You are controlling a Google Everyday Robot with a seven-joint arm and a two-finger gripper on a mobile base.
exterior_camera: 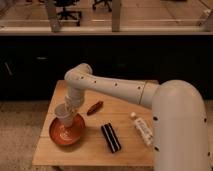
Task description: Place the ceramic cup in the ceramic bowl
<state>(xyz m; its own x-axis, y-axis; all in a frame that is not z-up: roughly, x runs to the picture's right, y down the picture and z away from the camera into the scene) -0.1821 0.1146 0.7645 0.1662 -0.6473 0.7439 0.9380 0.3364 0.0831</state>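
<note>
The reddish-brown ceramic bowl [65, 134] sits at the front left of the wooden table [125, 107]. The whitish-beige ceramic cup [64, 115] is being let go by my gripper [69, 109] just above the bowl's far side, tilted a little. The gripper reaches down from the white arm [115, 87] that stretches from the right. The cup's base is over the bowl's inside; I cannot tell whether it touches the bowl.
A small reddish-brown elongated object [94, 107] lies right of the bowl. A black rectangular item [111, 137] lies at the front middle. A white tube [142, 129] lies at the right. Dark cabinets stand behind the table.
</note>
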